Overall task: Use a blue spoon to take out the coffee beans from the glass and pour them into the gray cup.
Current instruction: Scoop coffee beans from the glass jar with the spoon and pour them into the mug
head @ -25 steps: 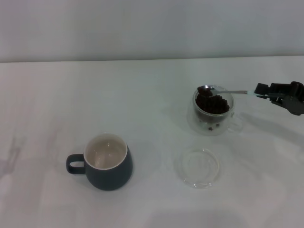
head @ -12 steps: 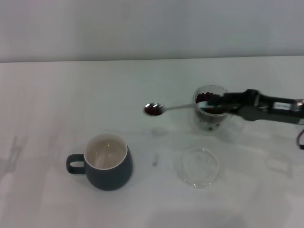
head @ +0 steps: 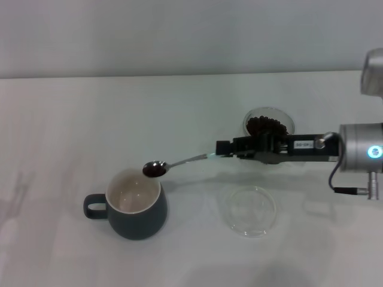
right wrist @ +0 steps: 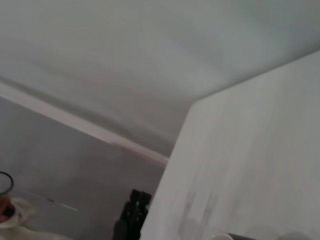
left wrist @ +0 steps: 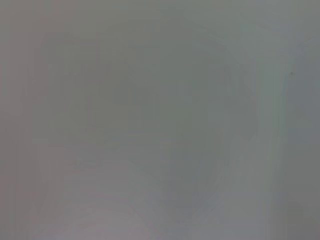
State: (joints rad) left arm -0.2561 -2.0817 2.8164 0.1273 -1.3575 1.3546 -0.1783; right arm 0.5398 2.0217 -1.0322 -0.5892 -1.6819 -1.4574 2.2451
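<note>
Glass point(head: 268, 127) lower half hidden behind right gripper point(head: 222, 149).

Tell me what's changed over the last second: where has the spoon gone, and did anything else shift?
The right gripper, shut on the blue spoon, has carried it from above the glass leftward and nearer, so its bowl of coffee beans now hangs over the gray cup's far rim. Nothing poured yet. Cup, glass and clear dish stayed put.

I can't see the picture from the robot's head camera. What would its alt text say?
The right gripper holds a blue spoon level, its bowl of coffee beans over the far rim of an empty gray cup on a white table. Behind the arm stands the glass of beans; nearer lies a clear glass dish. No left arm shows.
</note>
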